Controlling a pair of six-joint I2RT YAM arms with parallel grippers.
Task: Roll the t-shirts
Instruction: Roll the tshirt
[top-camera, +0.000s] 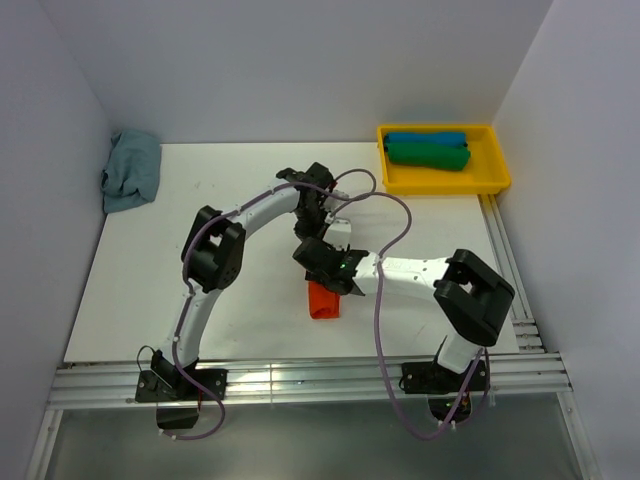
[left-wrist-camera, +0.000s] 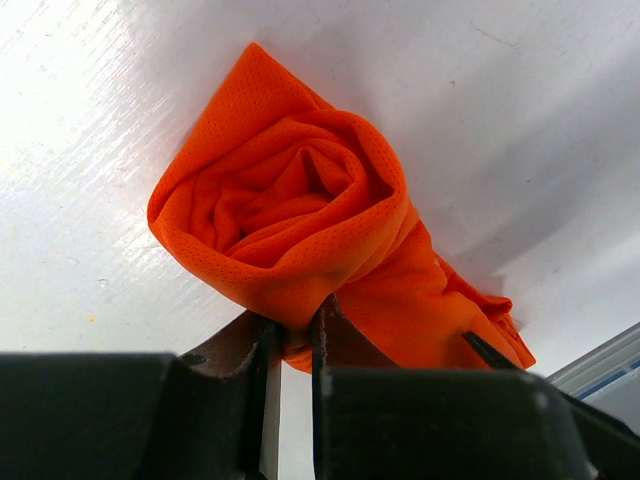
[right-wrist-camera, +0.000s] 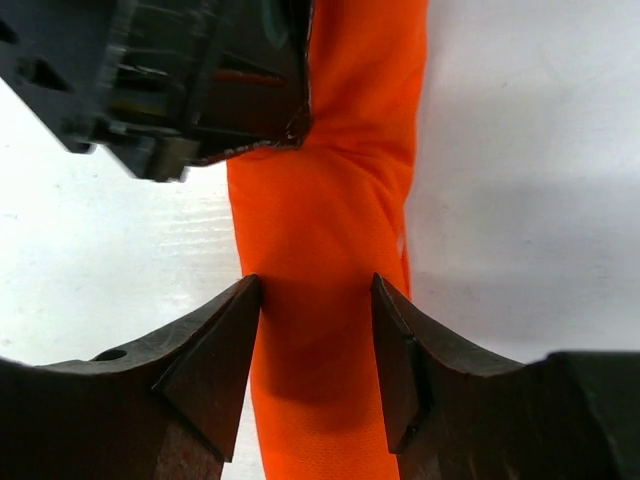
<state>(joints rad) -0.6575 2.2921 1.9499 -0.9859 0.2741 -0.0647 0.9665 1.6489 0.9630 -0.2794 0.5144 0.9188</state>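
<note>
The orange-red t-shirt (top-camera: 323, 302) lies rolled into a tight tube on the white table near the front middle. In the left wrist view its spiral end (left-wrist-camera: 290, 210) faces the camera. My left gripper (left-wrist-camera: 290, 335) is shut on a fold of cloth at the lower edge of that end; in the top view it (top-camera: 335, 232) sits at the roll's far end. My right gripper (right-wrist-camera: 316, 300) is open, its jaws standing just over the middle of the roll (right-wrist-camera: 330, 200), one on each side. In the top view it (top-camera: 322, 272) is right beside the left gripper.
A yellow tray (top-camera: 495, 165) at the back right holds a rolled blue shirt (top-camera: 425, 138) and a rolled green shirt (top-camera: 428, 156). A crumpled grey-blue shirt (top-camera: 130, 170) lies at the back left by the wall. Metal rails (top-camera: 300, 380) run along the near edge.
</note>
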